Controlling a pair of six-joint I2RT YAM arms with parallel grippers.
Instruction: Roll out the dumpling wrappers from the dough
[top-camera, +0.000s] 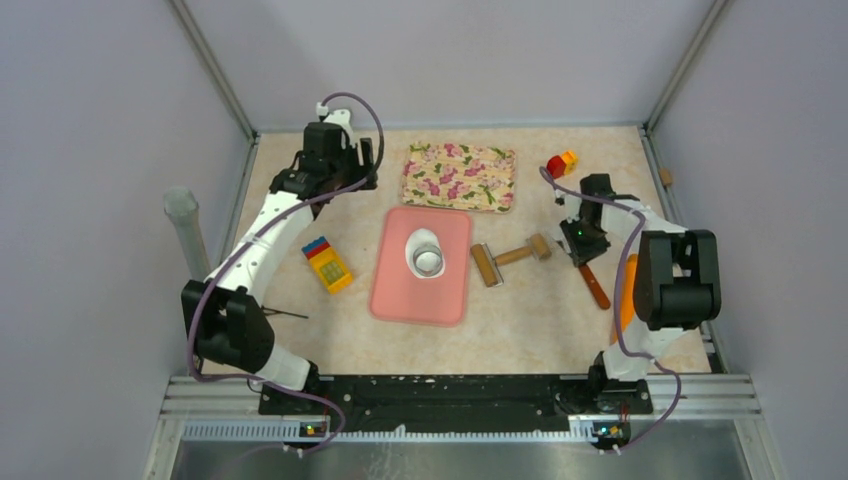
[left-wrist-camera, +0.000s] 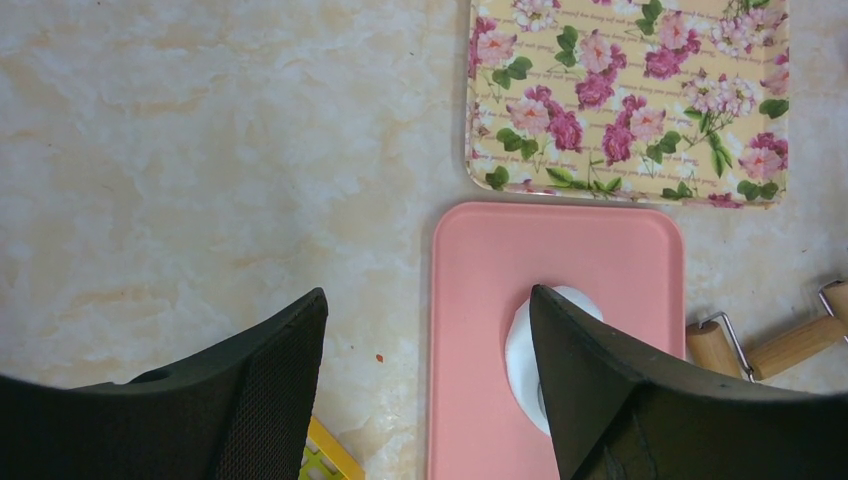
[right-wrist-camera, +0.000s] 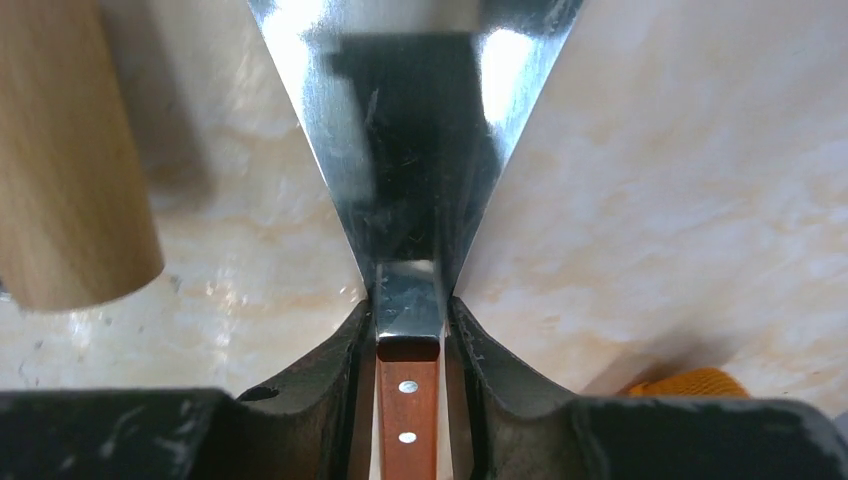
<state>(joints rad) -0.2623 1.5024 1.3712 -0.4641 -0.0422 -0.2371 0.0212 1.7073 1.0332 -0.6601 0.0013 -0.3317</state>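
The dough (top-camera: 424, 243) is a small flattened white sheet on the pink mat (top-camera: 395, 290), with a silver ring cutter (top-camera: 430, 262) resting on its near part. No dumpling wrappers are in view. My left gripper (top-camera: 335, 170) hovers open over the table's back left; in its wrist view (left-wrist-camera: 428, 292) the dough (left-wrist-camera: 520, 345) peeks past the right finger. My right gripper (top-camera: 585, 245) is down at the right, shut on a spatula (right-wrist-camera: 410, 150) where the steel neck meets the wooden handle (right-wrist-camera: 407, 410).
A wooden rolling pin (top-camera: 512, 257) lies between the mat and the right gripper. A floral tray (top-camera: 460, 176) sits behind the mat. A yellow toy block (top-camera: 327, 263) lies left of the mat, and a red and orange toy (top-camera: 561, 163) at the back right.
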